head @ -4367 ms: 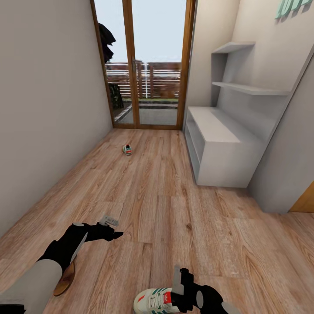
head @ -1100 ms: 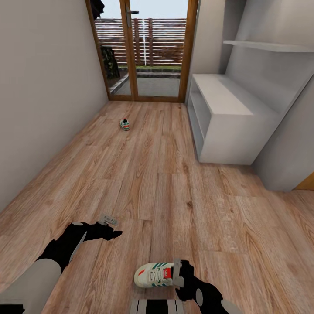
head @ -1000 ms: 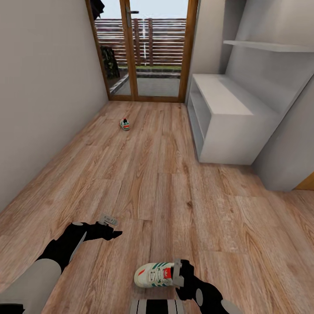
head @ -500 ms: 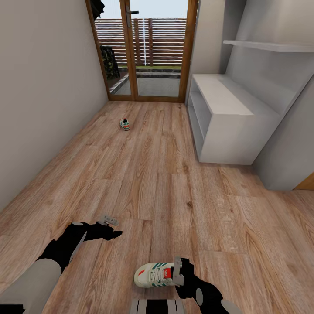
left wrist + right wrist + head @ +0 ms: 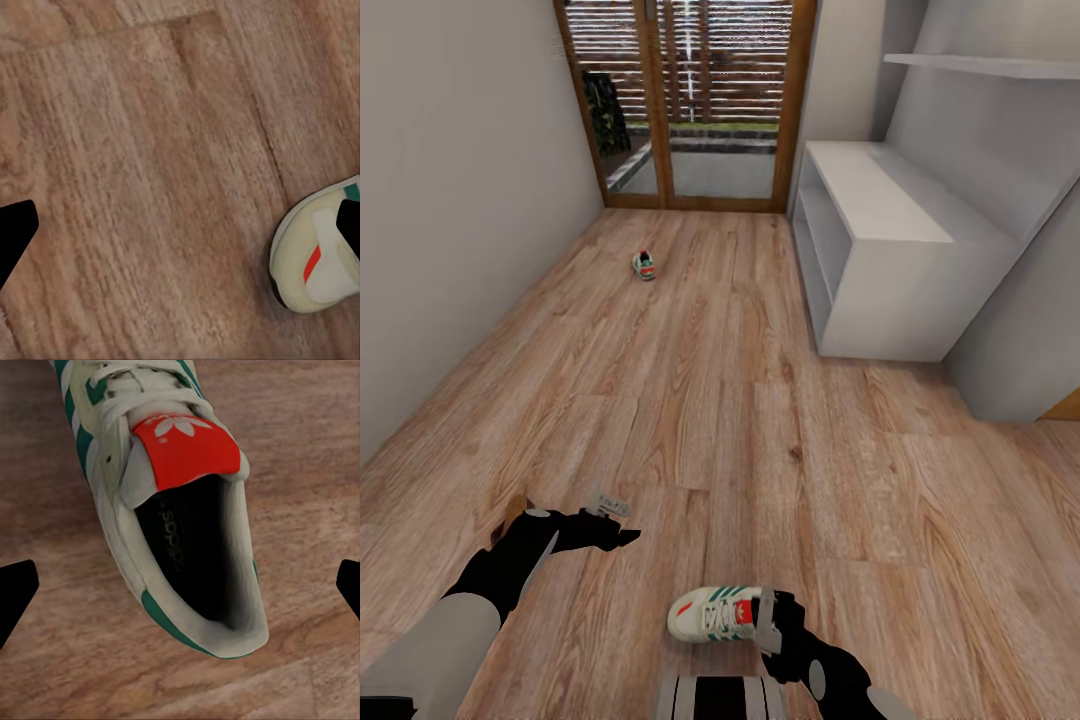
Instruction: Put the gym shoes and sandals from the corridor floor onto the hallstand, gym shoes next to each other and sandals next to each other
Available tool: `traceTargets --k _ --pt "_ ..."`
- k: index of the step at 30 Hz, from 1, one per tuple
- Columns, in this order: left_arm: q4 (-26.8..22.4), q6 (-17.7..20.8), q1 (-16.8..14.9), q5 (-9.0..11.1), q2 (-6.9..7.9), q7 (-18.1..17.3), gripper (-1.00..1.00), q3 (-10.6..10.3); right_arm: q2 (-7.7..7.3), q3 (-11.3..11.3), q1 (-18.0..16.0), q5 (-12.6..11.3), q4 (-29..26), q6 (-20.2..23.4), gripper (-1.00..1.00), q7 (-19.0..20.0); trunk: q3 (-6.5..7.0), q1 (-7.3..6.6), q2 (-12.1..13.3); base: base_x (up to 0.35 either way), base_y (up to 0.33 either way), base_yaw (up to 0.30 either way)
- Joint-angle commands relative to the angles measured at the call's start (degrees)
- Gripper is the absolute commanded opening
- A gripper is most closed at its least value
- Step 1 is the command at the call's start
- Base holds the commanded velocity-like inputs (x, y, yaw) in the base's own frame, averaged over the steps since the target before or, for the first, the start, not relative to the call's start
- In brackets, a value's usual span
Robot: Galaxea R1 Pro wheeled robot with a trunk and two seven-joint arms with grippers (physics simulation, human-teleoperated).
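Head view: near sneaker (image 5: 712,614) lies on the wood floor (image 5: 740,400), right gripper (image 5: 772,622) just behind its heel, jaws spread wide around it, not closed on it. Left gripper (image 5: 612,518) hangs over bare floor beside the near sneaker, jaws apart, empty. Second sneaker (image 5: 644,265) sits well beyond the near sneaker, by the glass door (image 5: 690,100). Shoe rack (image 5: 880,260) stands beyond the near sneaker against the wall, bench top bare.

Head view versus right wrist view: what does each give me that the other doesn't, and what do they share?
Head view alone: the far gym shoe down the corridor, the hallstand, the glass door, the left claw. Right wrist view alone: the near shoe's dark insole, seen from straight above between open fingers. Both: the near gym shoe on the corridor floor at the right claw.
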Motion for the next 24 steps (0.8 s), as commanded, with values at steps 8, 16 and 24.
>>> traceTargets --k 8,16,24 --pt "-0.1 0.2 0.0 -0.4 0.04 -0.2 1.0 -0.1 -0.01 0.1 0.0 0.4 -0.1 0.3 1.0 0.3 -0.53 -0.01 0.0 0.0 0.0 0.0" --pt "-0.1 0.1 0.0 -0.4 0.03 -0.2 1.0 -0.1 -0.01 0.1 0.0 0.4 -0.1 0.3 1.0 0.3 -0.6 -0.01 0.0 0.0 0.0 0.0" --pt "-0.1 0.1 0.1 -0.4 0.03 -0.2 1.0 -0.1 -0.01 0.1 0.0 0.4 -0.2 0.4 1.0 0.3 -0.62 -0.01 0.0 0.0 0.0 -0.016"
